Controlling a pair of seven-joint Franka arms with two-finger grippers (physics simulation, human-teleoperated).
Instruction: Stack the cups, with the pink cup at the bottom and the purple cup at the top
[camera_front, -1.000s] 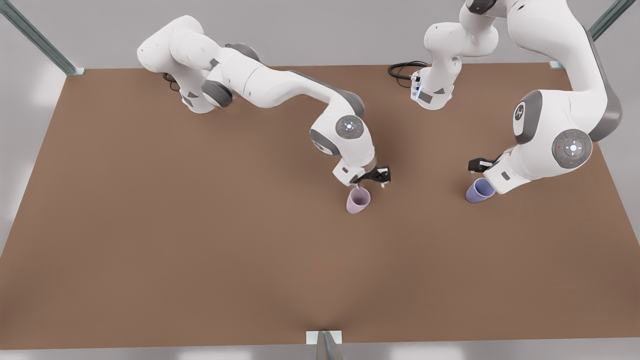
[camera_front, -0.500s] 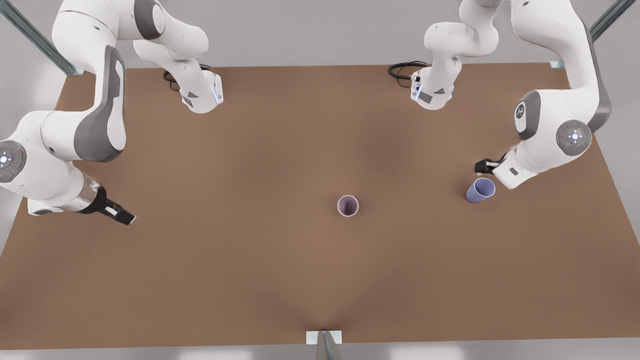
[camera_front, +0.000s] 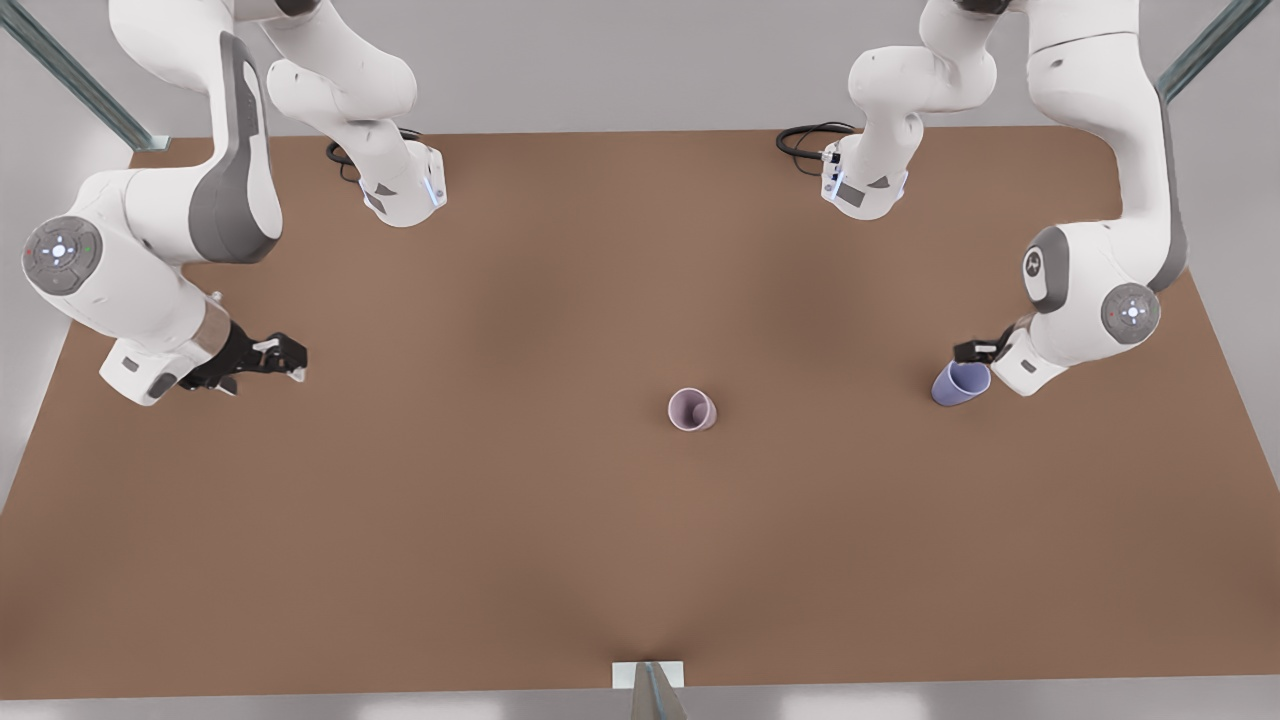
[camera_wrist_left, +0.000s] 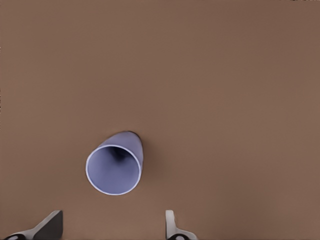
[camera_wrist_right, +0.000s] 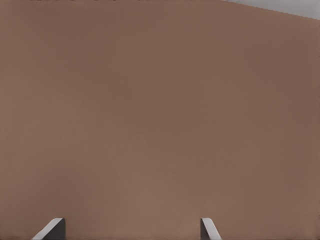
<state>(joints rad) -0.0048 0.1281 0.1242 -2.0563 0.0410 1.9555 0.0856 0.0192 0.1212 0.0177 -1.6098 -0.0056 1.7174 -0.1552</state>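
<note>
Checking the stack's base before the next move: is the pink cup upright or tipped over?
Upright: the pink cup stands on the table, open mouth facing up.

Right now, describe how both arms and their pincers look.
Both arms are glossy white with grey joint panels and round lit wrist discs. Black cables coil at the bases. The left pincer and right pincer are black; their fingertips look pale grey.
</note>
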